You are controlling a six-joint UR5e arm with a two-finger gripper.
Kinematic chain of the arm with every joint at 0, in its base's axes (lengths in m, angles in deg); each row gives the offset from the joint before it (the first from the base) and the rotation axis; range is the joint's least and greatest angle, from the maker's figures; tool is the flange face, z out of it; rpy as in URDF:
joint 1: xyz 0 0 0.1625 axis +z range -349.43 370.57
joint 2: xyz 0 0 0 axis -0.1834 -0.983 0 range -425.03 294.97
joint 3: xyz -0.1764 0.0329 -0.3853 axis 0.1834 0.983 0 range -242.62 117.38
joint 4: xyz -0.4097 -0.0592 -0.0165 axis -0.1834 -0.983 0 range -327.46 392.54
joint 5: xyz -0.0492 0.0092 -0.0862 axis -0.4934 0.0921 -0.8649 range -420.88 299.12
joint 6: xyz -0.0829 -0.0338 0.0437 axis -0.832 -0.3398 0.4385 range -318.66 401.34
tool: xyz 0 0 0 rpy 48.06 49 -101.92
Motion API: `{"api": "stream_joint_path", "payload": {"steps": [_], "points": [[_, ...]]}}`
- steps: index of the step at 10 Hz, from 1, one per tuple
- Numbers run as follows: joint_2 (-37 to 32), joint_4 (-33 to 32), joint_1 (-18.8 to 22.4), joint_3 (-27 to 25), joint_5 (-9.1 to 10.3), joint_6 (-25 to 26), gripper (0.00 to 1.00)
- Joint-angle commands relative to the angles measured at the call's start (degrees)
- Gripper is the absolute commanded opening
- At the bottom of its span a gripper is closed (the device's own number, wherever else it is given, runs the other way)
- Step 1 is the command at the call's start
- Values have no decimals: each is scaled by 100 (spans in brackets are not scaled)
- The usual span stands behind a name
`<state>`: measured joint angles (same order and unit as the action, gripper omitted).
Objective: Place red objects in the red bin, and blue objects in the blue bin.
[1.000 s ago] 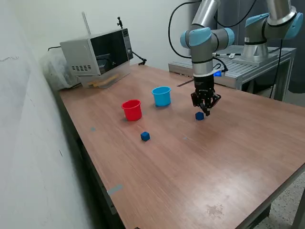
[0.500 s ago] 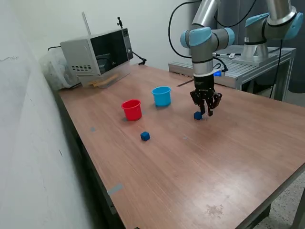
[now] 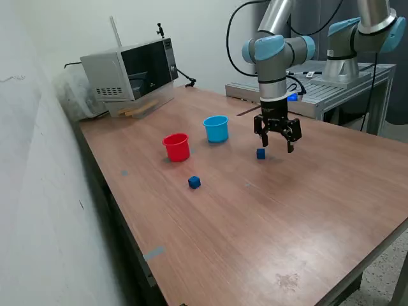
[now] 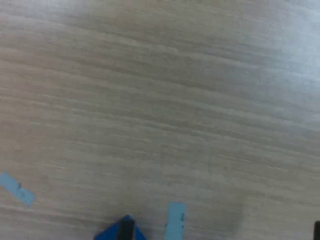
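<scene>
Small dark blue cubes, 2 on your wooden table: 1 lies just below the two-finger gripper, whose fingers are spread apart and grasp nothing; the other sits well apart, nearer the round red plastic cup. You have the round light blue plastic cup just beside the red one. Contents of both cups cannot be told. A grey microwave stands at the table's far end. Wrist view: cube corner and 2 pale tape strips.
</scene>
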<state>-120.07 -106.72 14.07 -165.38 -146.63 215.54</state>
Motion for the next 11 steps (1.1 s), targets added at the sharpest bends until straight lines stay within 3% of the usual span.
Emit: {"api": "stream_joint_path", "payload": {"steps": [1,6,8,11], "points": [[-199,39,54,-85,-3,0,100],[-173,13,-42,-15,-56,-79,100],[-165,4,-165,-7,-73,-683,100],[-103,4,-350,107,-73,-721,100]]}}
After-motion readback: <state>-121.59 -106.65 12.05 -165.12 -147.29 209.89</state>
